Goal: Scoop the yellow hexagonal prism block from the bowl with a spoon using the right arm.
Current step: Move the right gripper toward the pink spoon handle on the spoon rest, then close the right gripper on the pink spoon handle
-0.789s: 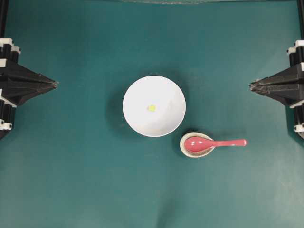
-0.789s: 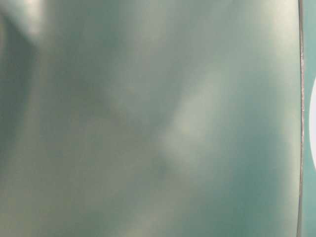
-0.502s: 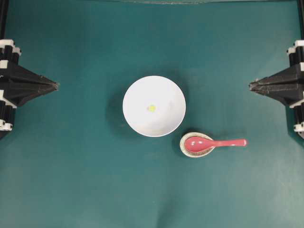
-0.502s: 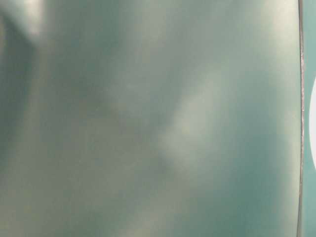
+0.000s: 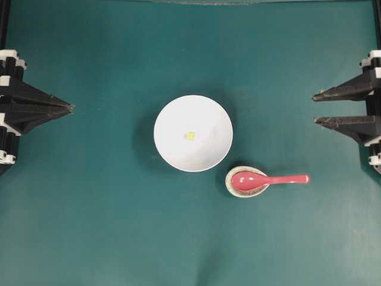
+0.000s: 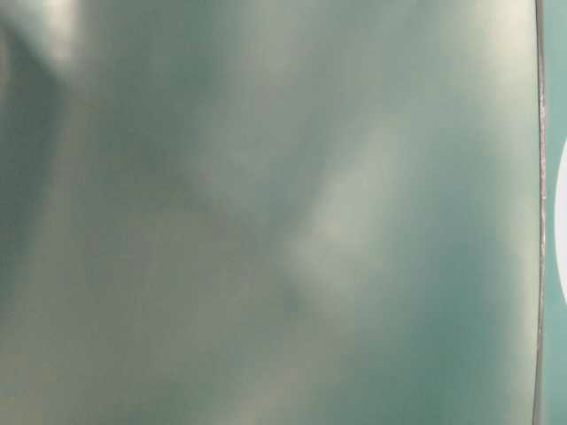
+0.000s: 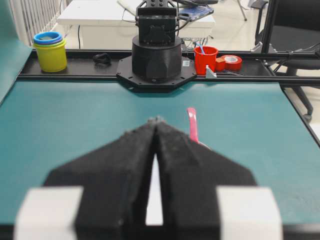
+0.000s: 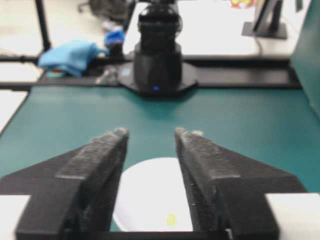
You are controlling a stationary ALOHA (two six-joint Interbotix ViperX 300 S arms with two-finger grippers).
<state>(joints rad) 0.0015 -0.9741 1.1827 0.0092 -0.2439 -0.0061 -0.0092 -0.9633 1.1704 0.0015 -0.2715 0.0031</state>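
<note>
A tiny yellow hexagonal prism block (image 5: 190, 136) lies in the middle of the white bowl (image 5: 172, 119) at the table's centre; the right wrist view shows the yellow hexagonal prism block (image 8: 171, 219) in the bowl (image 8: 150, 190) too. The pinkish-red spoon (image 5: 268, 179) rests with its scoop on a small speckled spoon rest (image 5: 231, 187), handle pointing right. My right gripper (image 5: 314, 108) stands open and empty at the right edge, far from the spoon. At the left edge my left gripper (image 5: 70, 108) is shut on nothing. Past the left gripper (image 7: 157, 120), the spoon (image 7: 192, 125) handle shows.
Teal mat covers the whole table (image 5: 119, 226). The opposite arm's base (image 7: 157, 60) stands at the far edge in the left wrist view, with cups and tape beside it. The table-level view is a blurred teal surface.
My right gripper's fingers have spread apart from shut to open. Bowl, block, spoon and left gripper have not moved.
</note>
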